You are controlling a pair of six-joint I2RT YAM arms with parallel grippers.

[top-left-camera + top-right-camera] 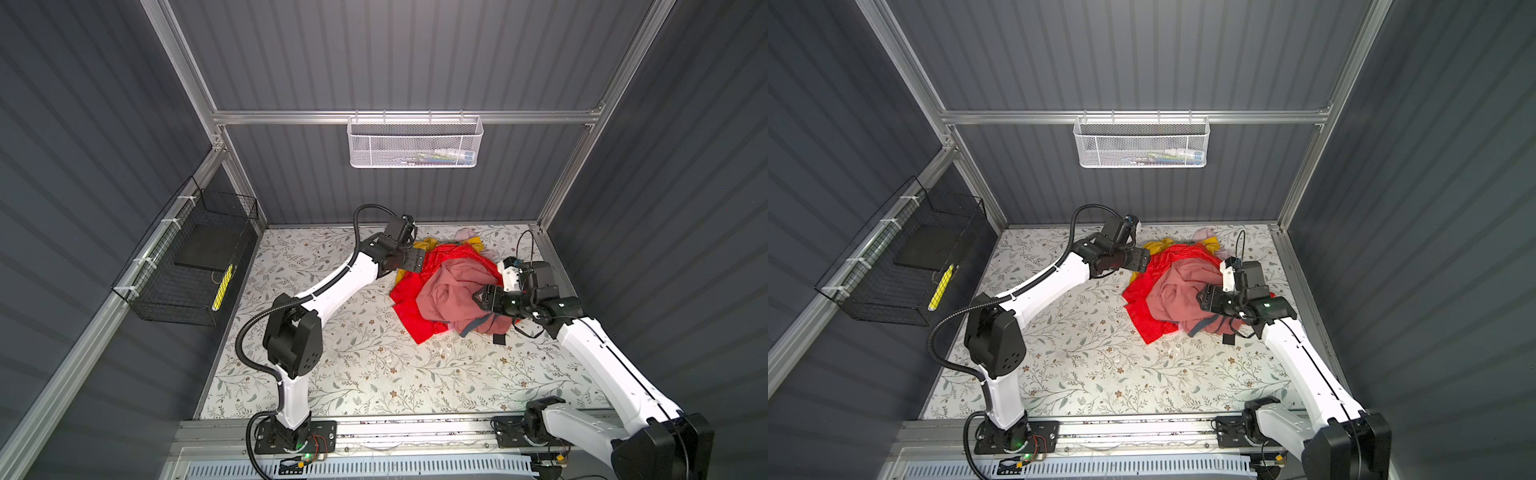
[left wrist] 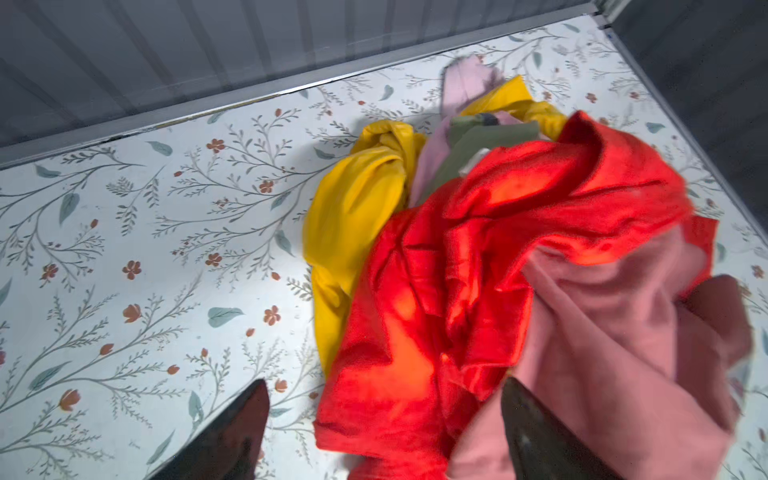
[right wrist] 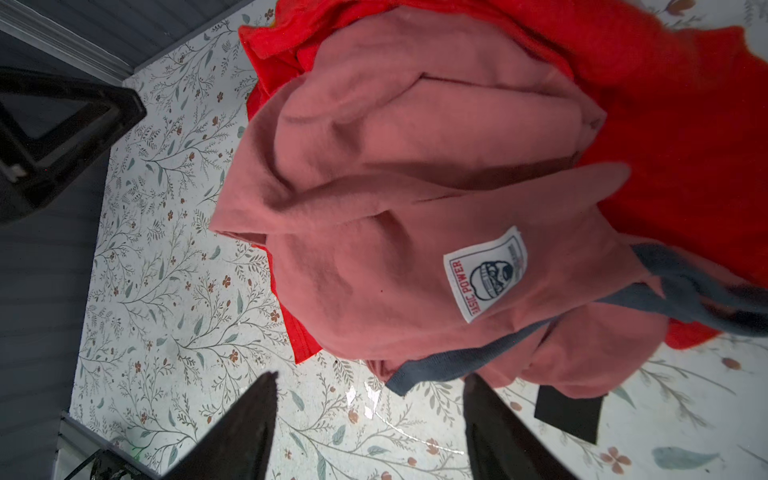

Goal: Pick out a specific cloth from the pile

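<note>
Left tool [image 2: 385, 382] and right tool [image 3: 370, 375] both open, empty. The cloth [image 1: 453, 291] sits centre-right in a top view, atop the pile [image 1: 1173, 253]. Risk: a deep pinch also snags the red garment [image 1: 405, 307] underneath.

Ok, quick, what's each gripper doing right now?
Left gripper: open, holding nothing.
Right gripper: open, not holding the cloth.

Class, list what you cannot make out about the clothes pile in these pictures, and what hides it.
- Left wrist view: olive green piece mostly buried under the red garment.
- In a top view: cloth partly covered by the right gripper.
- Right wrist view: patch small print blurred.
</note>
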